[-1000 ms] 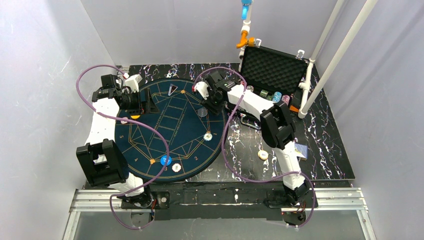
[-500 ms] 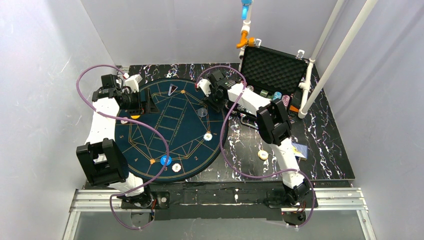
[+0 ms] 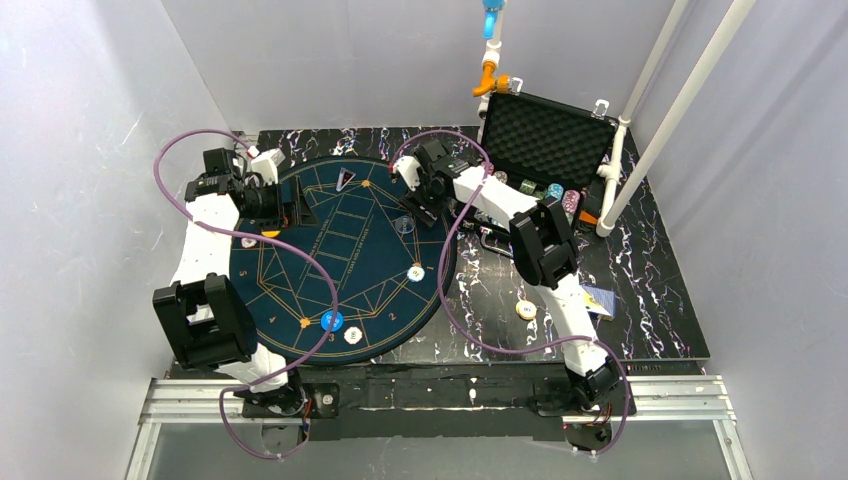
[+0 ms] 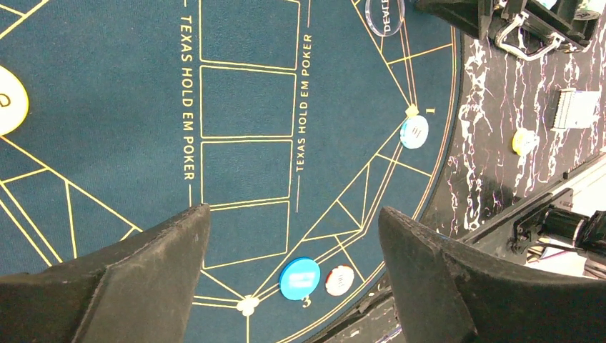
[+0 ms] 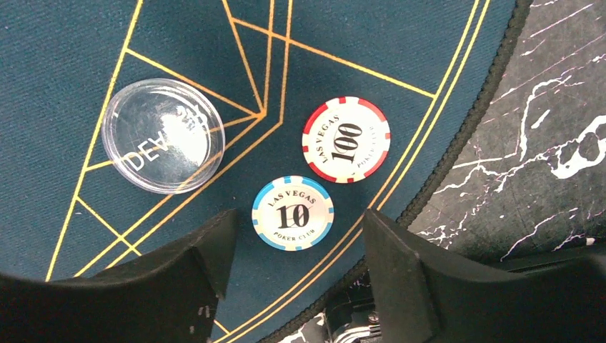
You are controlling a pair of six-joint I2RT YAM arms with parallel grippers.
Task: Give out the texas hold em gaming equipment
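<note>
Right wrist view: the matte black right fingers (image 5: 179, 286) stand apart, gripping nothing. Between their tips a round blue-and-white "10" poker chip (image 5: 293, 213) lies flat on the dark-blue felt mat (image 5: 371, 43), beside a red-and-white "100" chip (image 5: 346, 140) and near a clear plastic dealer disc (image 5: 163, 136). The left wrist view adds the left fingers (image 4: 128, 286), wide and empty, a blue button disc (image 4: 299, 278), and a yellow disc (image 4: 524, 141) on the marbled black surface (image 4: 493, 179).

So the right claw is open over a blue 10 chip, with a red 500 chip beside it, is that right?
Not quite: the right wrist view shows the red chip reads 100, not 500. The right claw is open over the blue 10 chip.
</note>
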